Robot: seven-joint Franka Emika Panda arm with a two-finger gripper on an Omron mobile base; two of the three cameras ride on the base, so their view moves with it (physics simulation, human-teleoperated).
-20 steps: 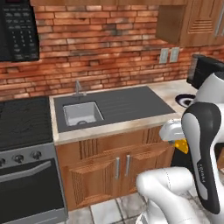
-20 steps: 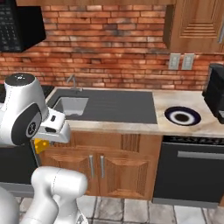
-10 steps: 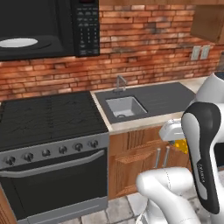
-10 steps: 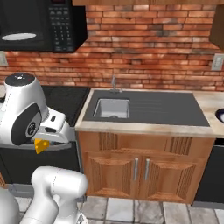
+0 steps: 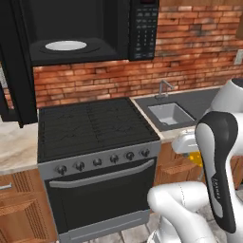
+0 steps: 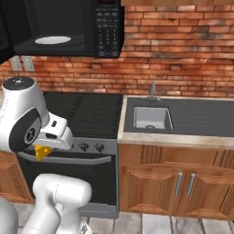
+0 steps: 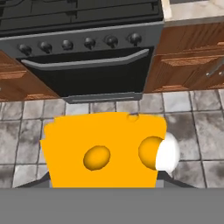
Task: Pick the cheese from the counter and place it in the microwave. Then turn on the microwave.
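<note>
Holding cheese [image 7: 103, 151] between my fingers, jaws part-open around wedge; gripper [image 6: 43, 151] low, in front of oven door [image 7: 85, 78], over tiled floor [image 7: 188, 131]. Microwave [image 5: 80, 31] above stovetop [image 5: 92, 126], door open, white plate [image 5: 65, 45] visible. Keypad [image 6: 106, 27] lettering too small to read.

Smooth matt orange cheese [image 7: 105, 148], rough red brick wall [image 6: 183, 55], glossy black microwave [image 5: 80, 33].

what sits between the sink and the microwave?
In the left base view the black stovetop lies left of the sink, with brick wall between it and the open microwave above.
</note>
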